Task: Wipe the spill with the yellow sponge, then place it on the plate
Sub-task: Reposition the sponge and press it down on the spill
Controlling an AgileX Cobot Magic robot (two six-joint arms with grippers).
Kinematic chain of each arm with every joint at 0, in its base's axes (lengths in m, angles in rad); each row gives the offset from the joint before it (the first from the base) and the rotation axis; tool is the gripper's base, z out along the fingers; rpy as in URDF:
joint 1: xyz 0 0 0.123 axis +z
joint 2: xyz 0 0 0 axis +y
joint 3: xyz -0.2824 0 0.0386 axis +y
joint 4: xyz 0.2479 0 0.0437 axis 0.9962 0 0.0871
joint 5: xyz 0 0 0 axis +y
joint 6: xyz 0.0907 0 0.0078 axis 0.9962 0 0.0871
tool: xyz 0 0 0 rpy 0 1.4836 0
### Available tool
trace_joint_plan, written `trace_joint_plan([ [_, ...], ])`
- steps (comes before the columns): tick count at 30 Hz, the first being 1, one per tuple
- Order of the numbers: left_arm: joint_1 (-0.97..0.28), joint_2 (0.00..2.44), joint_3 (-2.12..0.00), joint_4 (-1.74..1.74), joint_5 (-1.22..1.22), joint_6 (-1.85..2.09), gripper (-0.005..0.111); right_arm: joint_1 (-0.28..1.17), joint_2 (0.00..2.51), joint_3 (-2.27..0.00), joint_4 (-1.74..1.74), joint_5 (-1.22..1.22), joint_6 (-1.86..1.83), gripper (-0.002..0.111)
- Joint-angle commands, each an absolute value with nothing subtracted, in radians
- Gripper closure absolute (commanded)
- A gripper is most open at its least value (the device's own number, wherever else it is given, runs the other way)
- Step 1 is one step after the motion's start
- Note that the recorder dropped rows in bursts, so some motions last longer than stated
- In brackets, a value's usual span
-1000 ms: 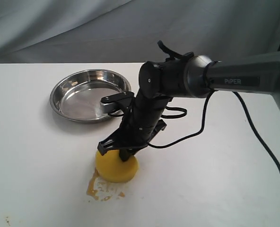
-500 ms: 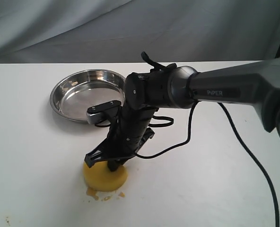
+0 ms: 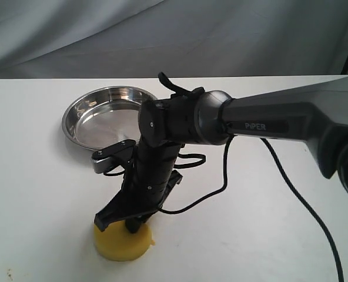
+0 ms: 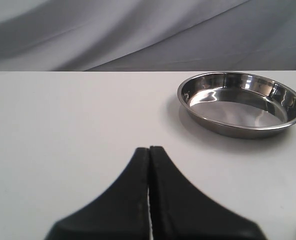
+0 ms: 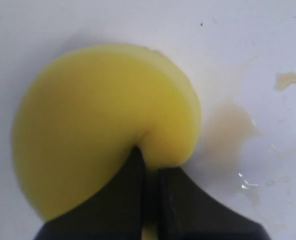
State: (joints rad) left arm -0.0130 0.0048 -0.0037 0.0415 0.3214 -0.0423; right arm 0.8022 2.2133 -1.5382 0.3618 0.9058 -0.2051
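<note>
White surface (image 3: 39, 194) stretches out under a grey draped cloth (image 3: 162, 35). The right claw (image 3: 131, 228) reaches across the middle of the exterior view to the near part of it, clenched on the yellow sponge (image 3: 120, 245). Its jaws pinch the foam's rim so tightly that a notch shows in the disc in the right wrist view. The sponge lies flat on the surface, pressed down directly under the claw. The spill (image 5: 232, 125) shows mostly in the right wrist view, as a faint amber smear just beside the sponge with stray drops (image 5: 289, 78) farther out, so the wiping looks unfinished and the next pass should sweep toward that side. Being round, the sponge has no long axis to line up. The plate (image 3: 74, 120) sits empty, well apart from the sponge, farther back and a little left in the exterior view, which is the way the sponge must later travel. The left claw (image 4: 149, 156) is clenched on nothing, with the plate ahead of it, so the right arm is plainly the one placed for the move
</note>
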Motion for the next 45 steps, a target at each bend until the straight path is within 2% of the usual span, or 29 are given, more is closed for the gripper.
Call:
trace_joint_plan([
  [1, -0.01, 0.0, 0.0, 0.04, 0.31, -0.044, 0.107, 0.823, 2.215, -1.538, 0.341, 0.968, -0.224, 0.108],
  [12, -0.01, 0.0, 0.0, 0.04, 0.31, -0.044, 0.107, 0.825, 2.215, -1.538, 0.143, 1.062, -0.155, 0.108],
  [22, -0.01, 0.0, 0.0, 0.04, 0.31, -0.044, 0.107, 0.775, 2.211, -1.538, 0.129, 1.067, -0.138, 0.108],
  [37, -0.01, 0.0, 0.0, 0.04, 0.31, -0.044, 0.107, 0.741, 2.193, -1.538, 0.145, 0.855, -0.079, 0.108],
  [45, -0.01, 0.0, 0.0, 0.04, 0.31, -0.044, 0.107, 0.748, 2.193, -1.538, 0.304, 0.78, -0.128, 0.108],
])
